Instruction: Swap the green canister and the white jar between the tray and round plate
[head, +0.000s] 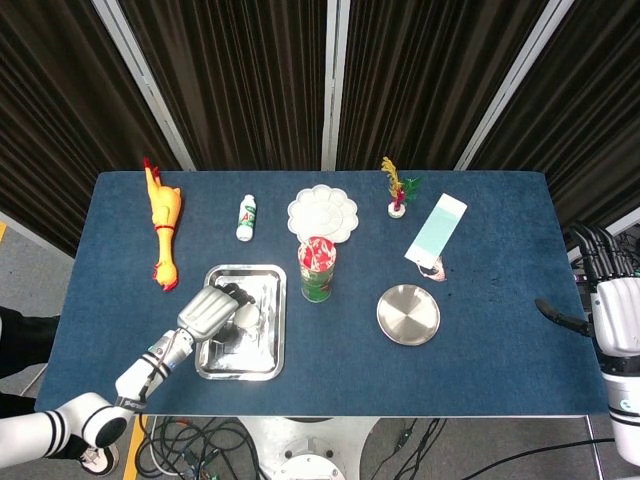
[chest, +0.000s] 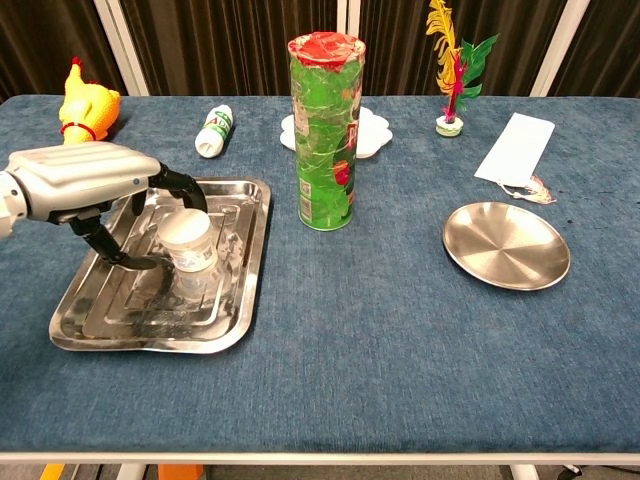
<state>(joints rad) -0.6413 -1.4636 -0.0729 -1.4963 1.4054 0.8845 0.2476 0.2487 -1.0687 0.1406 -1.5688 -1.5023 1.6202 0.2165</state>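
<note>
The white jar stands upright in the steel tray at the front left. My left hand reaches over the tray's left side. Its fingers arch over the jar's lid and the thumb lies low at the jar's left; I cannot tell if they touch. The green canister stands on the blue cloth just right of the tray. The round plate lies bare further right. My right hand hangs open past the table's right edge.
Along the back lie a yellow rubber chicken, a small white bottle, a flower-shaped white dish, a feather toy and a pale card.
</note>
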